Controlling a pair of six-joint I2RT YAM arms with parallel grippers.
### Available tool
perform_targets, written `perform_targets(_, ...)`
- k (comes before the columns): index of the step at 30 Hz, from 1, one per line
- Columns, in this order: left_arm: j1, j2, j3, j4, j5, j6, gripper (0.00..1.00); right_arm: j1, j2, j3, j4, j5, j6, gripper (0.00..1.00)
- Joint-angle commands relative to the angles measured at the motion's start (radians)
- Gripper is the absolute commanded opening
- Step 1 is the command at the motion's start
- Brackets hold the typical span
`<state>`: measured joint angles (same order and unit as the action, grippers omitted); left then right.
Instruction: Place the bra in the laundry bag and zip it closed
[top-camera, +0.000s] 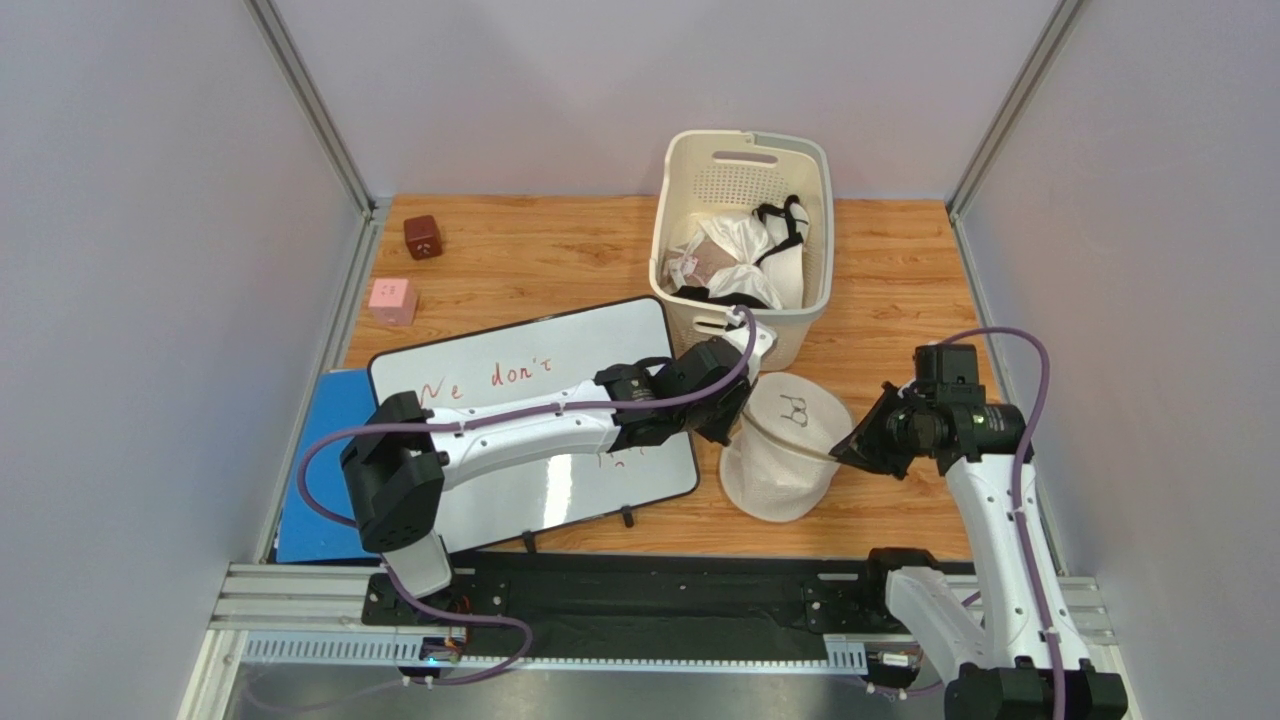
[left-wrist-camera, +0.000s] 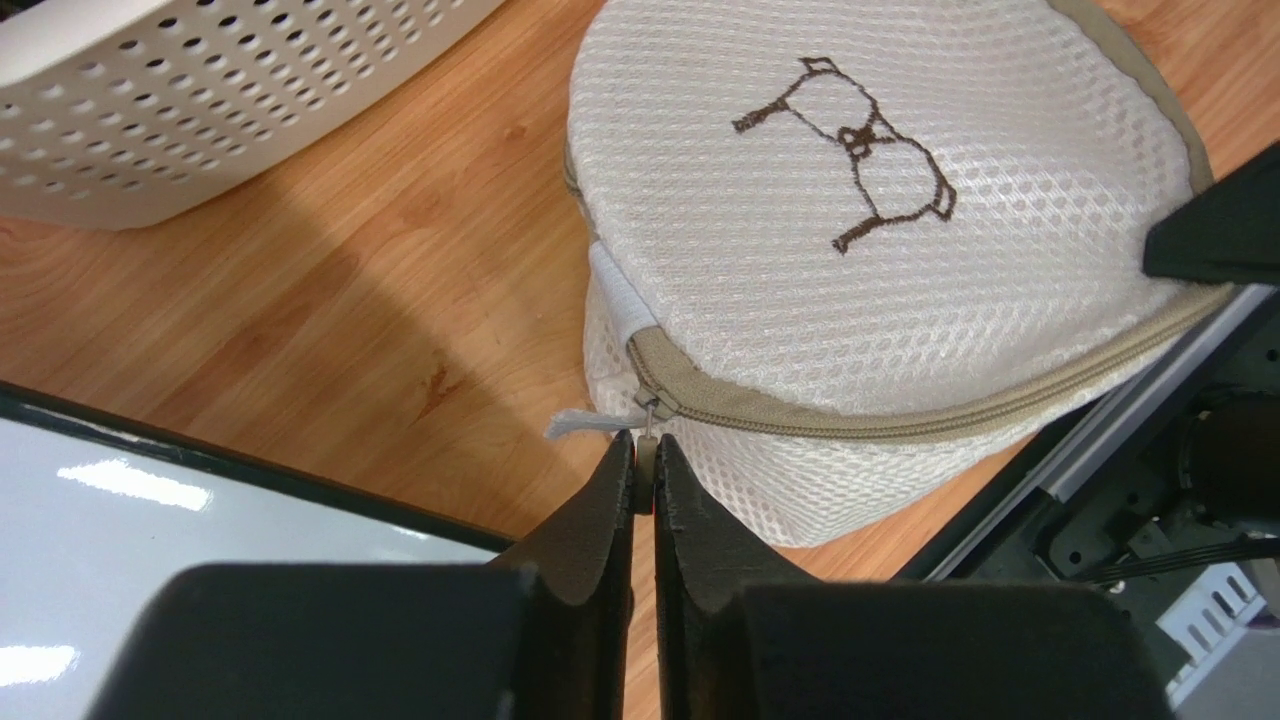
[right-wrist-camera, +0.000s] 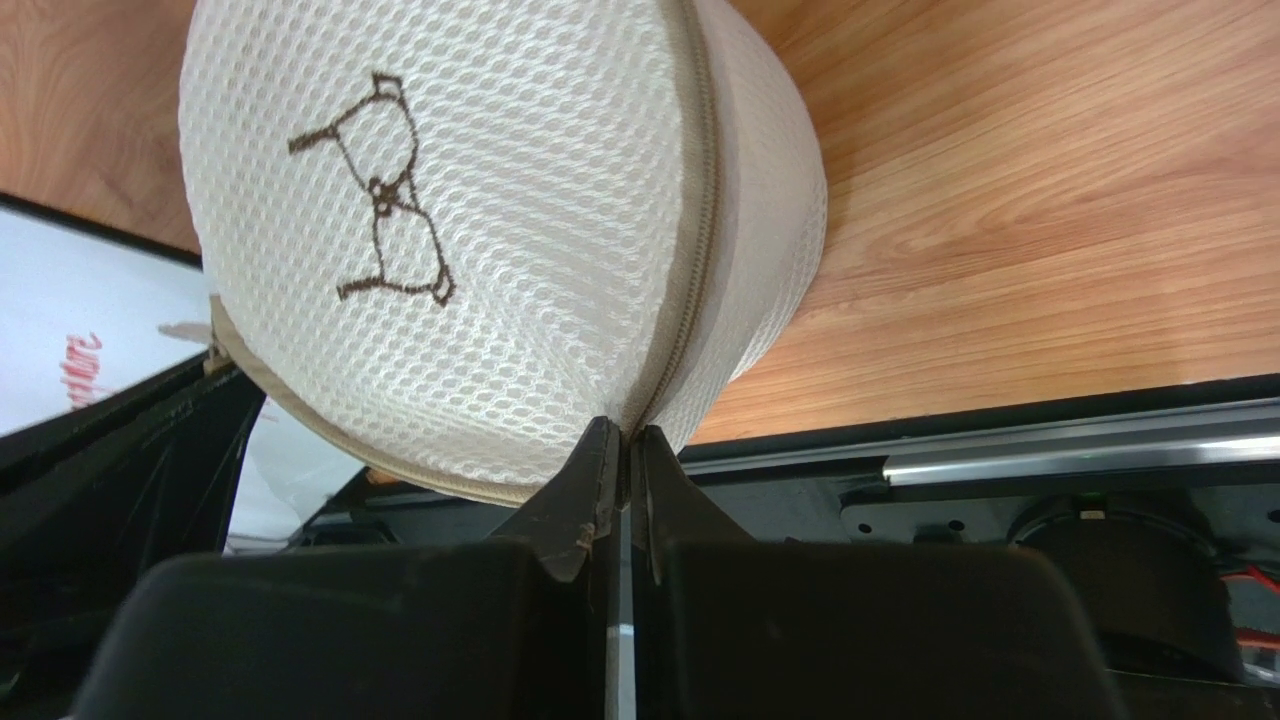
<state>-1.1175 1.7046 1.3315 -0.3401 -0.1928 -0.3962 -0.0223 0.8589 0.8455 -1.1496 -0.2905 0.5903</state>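
The left gripper (left-wrist-camera: 643, 450) is almost fully closed, its two black fingers pinching the small metal zipper pull (left-wrist-camera: 645, 438) at the laundry bag's (left-wrist-camera: 842, 285) 9 o'clock edge. A pale fabric tab (left-wrist-camera: 579, 425) sticks out just beside the pull. The right gripper (right-wrist-camera: 624, 438) is fully closed, nipping the bag's zipper rim at its 3 o'clock edge.

The single bag lies on the wooden table (top-camera: 541, 255), at about 4 o'clock from the table's middle. It is a round, domed pouch of cream-white honeycomb mesh. A tan zipper band (left-wrist-camera: 902, 423) runs round its rim with the teeth closed along the stretch in view. A brown stitched bra outline (left-wrist-camera: 849, 150) marks the top dome. The bra itself cannot be made out through the mesh.

At the bag's 12 o'clock stands one cream plastic basket (top-camera: 684, 165) with perforated walls, holding rumpled white cloth (top-camera: 736, 255) with black straps. At 9 o'clock lies one glossy whiteboard (top-camera: 601, 338) with red writing, overlapping a blue board (top-camera: 323, 465). Two small blocks sit toward 10 o'clock, one dark brown (top-camera: 422, 236) and one pink (top-camera: 392, 300).
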Motion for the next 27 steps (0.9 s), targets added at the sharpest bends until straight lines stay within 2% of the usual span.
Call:
perform_targets(1, 0.028, -0.031, 0.054, -0.01, 0.022, 0.017, 0.17, -0.036, 0.009, 0.069, -0.006, 0.187, 0.003, 0.0)
perform_targets(2, 0.028, -0.042, 0.051, -0.008, 0.053, 0.008, 0.25, -0.05, 0.023, 0.072, 0.005, 0.214, 0.023, 0.0)
perform_targets(5, 0.028, -0.112, 0.014, 0.01, 0.11, -0.035, 0.37, -0.082, 0.043, 0.075, 0.06, 0.277, 0.045, 0.0)
perform_targets(8, 0.028, -0.198, -0.047, 0.033, 0.16, -0.087, 0.43, -0.099, 0.049, 0.096, 0.088, 0.378, 0.086, 0.0)
perform_targets(9, 0.028, -0.221, -0.089, 0.045, 0.177, -0.101, 0.49, -0.102, 0.042, 0.102, 0.094, 0.408, 0.103, 0.0)
perform_targets(12, 0.028, -0.31, -0.182, 0.104, 0.242, -0.157, 0.52, -0.107, 0.037, 0.131, 0.126, 0.448, 0.118, 0.02)
perform_targets(14, 0.028, -0.371, -0.231, 0.154, 0.274, -0.207, 0.52, -0.107, 0.048, 0.173, 0.139, 0.464, 0.105, 0.1)
perform_targets(15, 0.027, -0.388, -0.274, 0.177, 0.28, -0.222, 0.52, -0.107, 0.067, 0.191, 0.137, 0.476, 0.098, 0.37)
perform_targets(16, 0.027, -0.419, -0.293, 0.182, 0.285, -0.233, 0.53, -0.105, 0.081, 0.225, 0.136, 0.469, 0.073, 0.6)
perform_targets(17, 0.027, -0.431, -0.308, 0.184, 0.294, -0.253, 0.53, -0.09, 0.095, 0.242, 0.133, 0.461, 0.059, 0.76)
perform_targets(18, 0.027, -0.445, -0.334, 0.181, 0.296, -0.26, 0.53, -0.079, 0.106, 0.256, 0.122, 0.468, 0.054, 1.0)
perform_targets(24, 0.022, -0.554, -0.42, 0.17, 0.29, -0.291, 0.53, -0.028, -0.001, 0.245, 0.133, 0.378, 0.043, 1.0)
perform_targets(27, 0.018, -0.629, -0.462, 0.18, 0.273, -0.306, 0.53, 0.128, -0.026, 0.276, 0.107, 0.402, 0.048, 1.0)
